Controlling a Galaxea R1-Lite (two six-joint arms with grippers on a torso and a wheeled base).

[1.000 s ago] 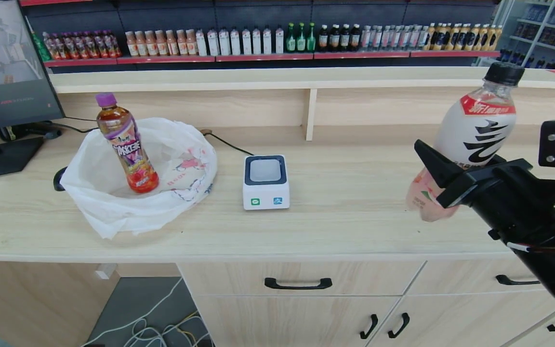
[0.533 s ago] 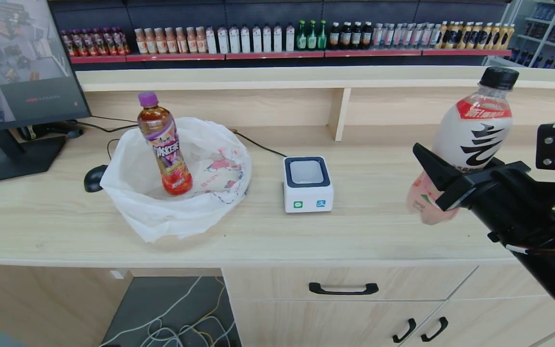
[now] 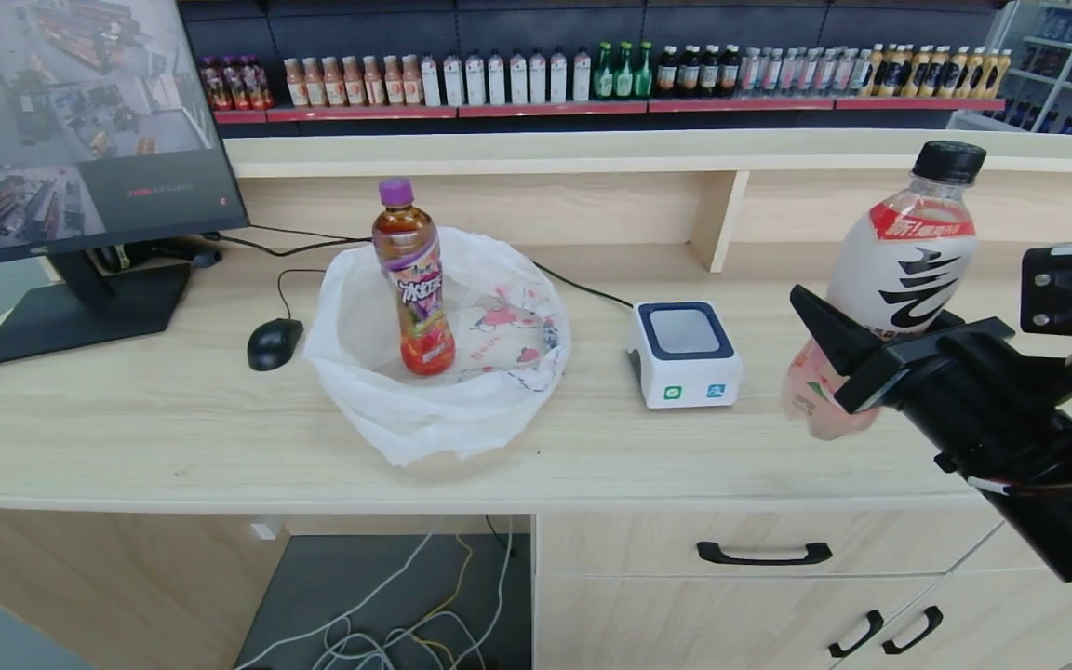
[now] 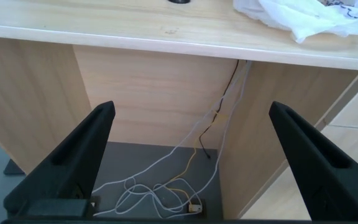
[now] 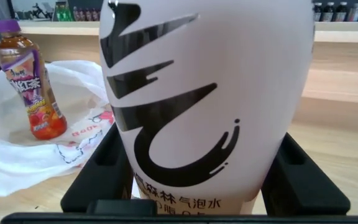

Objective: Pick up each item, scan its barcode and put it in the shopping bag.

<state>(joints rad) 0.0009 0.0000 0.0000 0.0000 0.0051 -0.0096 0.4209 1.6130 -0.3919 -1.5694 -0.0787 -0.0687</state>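
My right gripper [image 3: 880, 358] is shut on a white drink bottle [image 3: 890, 279] with a black cap and black brush marks, held tilted above the counter to the right of the scanner; the white bottle [image 5: 210, 99] looms close in the right wrist view. The white barcode scanner [image 3: 685, 354] sits mid-counter. A white shopping bag [image 3: 499, 381] lies open left of it, with a tea bottle [image 3: 413, 279], purple-capped, standing upright inside; bag [image 5: 5, 155] and tea bottle [image 5: 30, 81] also show past the held bottle. My left gripper [image 4: 191, 162] hangs open below the counter edge, holding nothing.
A monitor [image 3: 61, 121] stands at the counter's left, with a black mouse [image 3: 274, 342] beside the bag. A raised shelf [image 3: 592, 149] runs along the back. Drawers [image 3: 764, 558] sit below the counter. Cables [image 4: 166, 193] lie on the floor under the counter.
The head camera has swung left, so the whole scene shifted right in view. The right gripper still holds the white bottle in about the same pose.
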